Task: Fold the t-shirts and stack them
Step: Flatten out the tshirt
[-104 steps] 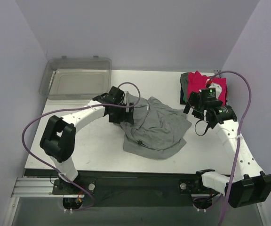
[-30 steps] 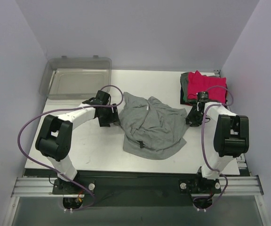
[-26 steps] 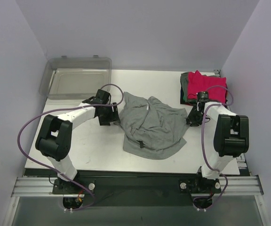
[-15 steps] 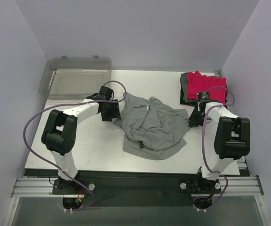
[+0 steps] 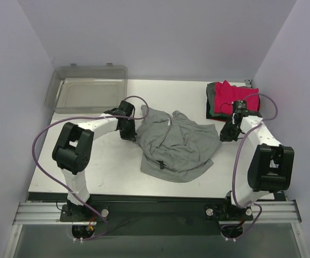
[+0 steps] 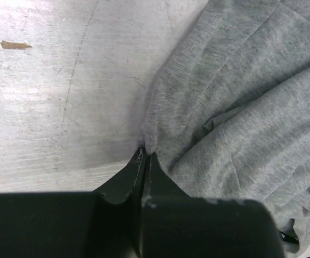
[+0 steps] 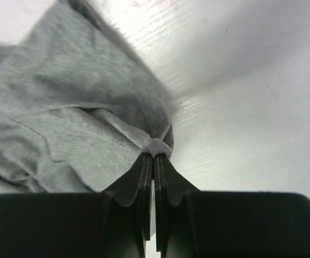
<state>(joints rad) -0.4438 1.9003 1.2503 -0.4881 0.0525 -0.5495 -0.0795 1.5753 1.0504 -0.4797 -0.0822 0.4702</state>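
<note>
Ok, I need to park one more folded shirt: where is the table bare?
Bare: the far strip between the clear bin and the folded stack; the near-left patch between the left arm and the grey tee. Crowded: the middle and the far right corner.

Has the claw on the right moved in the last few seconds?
Yes. The right gripper has come away from the folded shirt stack, toward the table's near edge, and now pinches the grey t-shirt's right corner.
</note>
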